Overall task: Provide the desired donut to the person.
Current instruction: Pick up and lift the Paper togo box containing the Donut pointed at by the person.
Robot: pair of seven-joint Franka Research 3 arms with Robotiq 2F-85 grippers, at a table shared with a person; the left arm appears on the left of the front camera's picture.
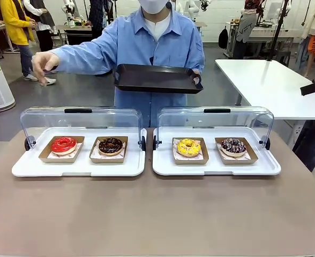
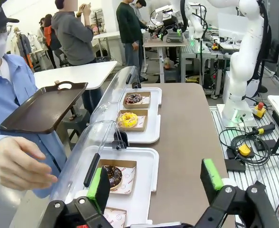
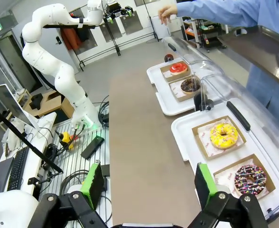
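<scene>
Heads up: the person's hand (image 1: 44, 63) hangs out past the far left corner of the left case, nearest the red donut (image 1: 64, 144). It's not a clean point though. I'd guess red, but you could easily go for the chocolate donut (image 1: 110, 145) right beside it by mistake. The yellow donut (image 1: 188, 147) and sprinkle donut (image 1: 233, 145) sit in the right case, well away from that hand.

Other traps: the clear lid (image 1: 82, 120) stands open just behind the donuts, so a careless reach could clip it. Squeeze too hard and you'll wreck the icing. The black tray (image 1: 157, 78) the person holds is up behind the cases, so you'd be lifting over that lid.

Left claw (image 2: 154, 183): spread wide, empty, touching nothing. Right claw (image 3: 149, 183): same deal.
</scene>
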